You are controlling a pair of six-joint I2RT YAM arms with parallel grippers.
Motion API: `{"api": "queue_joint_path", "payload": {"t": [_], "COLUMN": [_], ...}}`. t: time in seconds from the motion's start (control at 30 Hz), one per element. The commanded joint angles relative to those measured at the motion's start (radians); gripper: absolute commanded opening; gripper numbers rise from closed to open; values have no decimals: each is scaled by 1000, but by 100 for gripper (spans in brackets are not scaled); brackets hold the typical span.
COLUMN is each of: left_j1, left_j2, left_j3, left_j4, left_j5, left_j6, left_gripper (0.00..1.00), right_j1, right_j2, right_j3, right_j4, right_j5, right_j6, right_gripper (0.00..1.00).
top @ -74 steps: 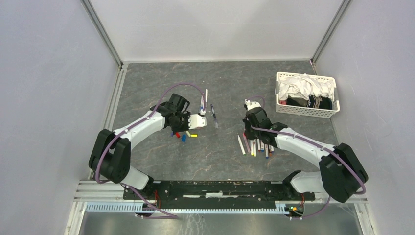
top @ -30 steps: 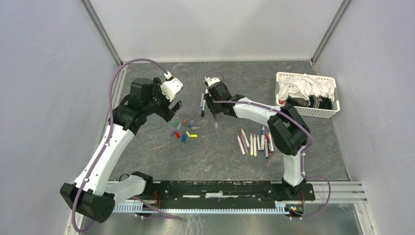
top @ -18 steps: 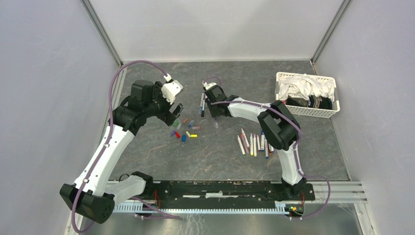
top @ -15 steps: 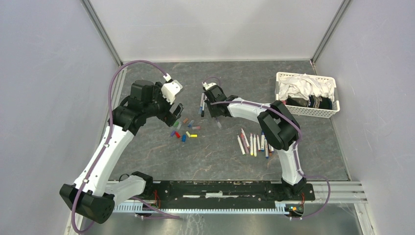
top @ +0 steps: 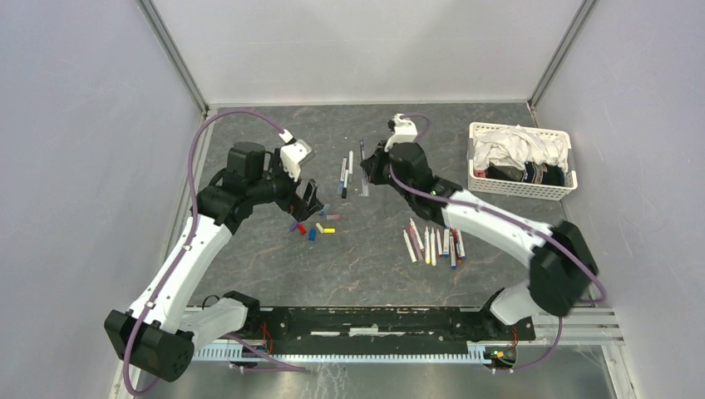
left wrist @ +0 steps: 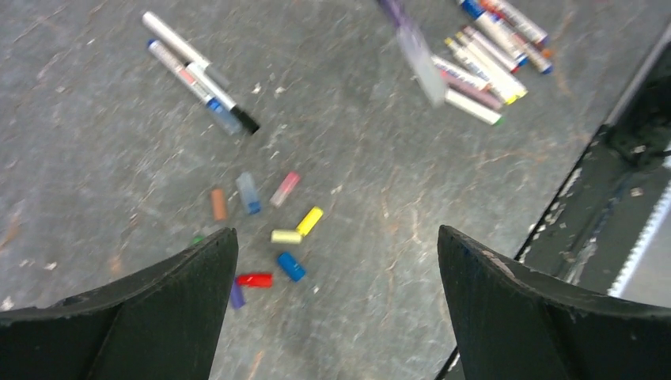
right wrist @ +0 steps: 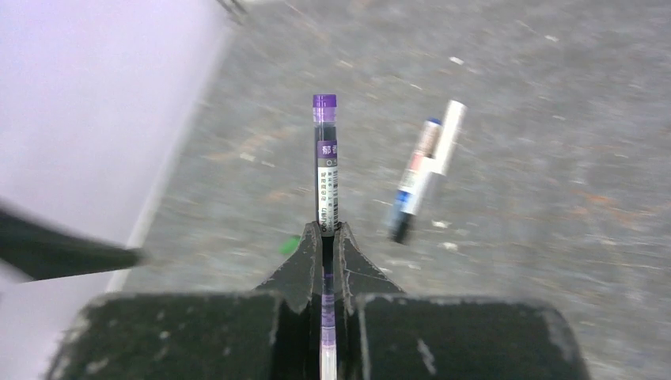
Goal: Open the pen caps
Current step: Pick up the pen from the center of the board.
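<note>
My right gripper (right wrist: 326, 231) is shut on a slim purple-ended pen (right wrist: 326, 170), which sticks straight out past its fingertips. In the top view that right gripper (top: 368, 172) holds the pen (top: 364, 186) just right of three pens (top: 344, 175) lying side by side. My left gripper (top: 309, 196) stands wide open above the loose pen caps (top: 317, 224). In the left wrist view the left gripper (left wrist: 336, 232) frames a yellow cap (left wrist: 309, 220), a blue cap (left wrist: 290, 266) and a red cap (left wrist: 255, 279), touching none. The held pen (left wrist: 417, 49) shows blurred at the top.
A row of several pens (top: 433, 244) lies on the table right of centre. A white basket (top: 480, 181) with cloths stands at the back right. Grey walls close in the table on both sides and at the back.
My right gripper has shut on the purple pen and drawn back to the right with it. My left gripper, still open, has moved slightly down toward the caps.
</note>
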Motion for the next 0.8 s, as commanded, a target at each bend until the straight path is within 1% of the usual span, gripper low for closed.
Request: {"api": "queue_joint_path", "payload": {"t": [0.0,0.13,0.33,0.47,0.6,0.67,0.77], "left_j1": [-1,-2,-3,-7,-9,-8,-9], "left_j2": [26,38,57,81,110,123,137], "left_j3": [25,28,25,14,8,8,13], "left_j4": [93,114,123,143,151,152,139], "left_j5": [175,256,271,309,307,309,300], "left_j6": [-126,-165,-153,-158,-136,-125,-87], "left_gripper": [99,99,95,85,67,51,19], "right_j1": [107,175,219,232,239,240,244], "right_j2": [-46,-48,-31,-30,-47,-56,-75], "right_j3": [-71,-50,-23,-29,-42,-54,-74], "right_j4": [209,245,278,289,297,306,310], "right_j5": [138,216,230,239,248,249,245], "right_j6": [160,160,176,193,190,190,183], "right_gripper": [0,0,0,0,0,0,0]}}
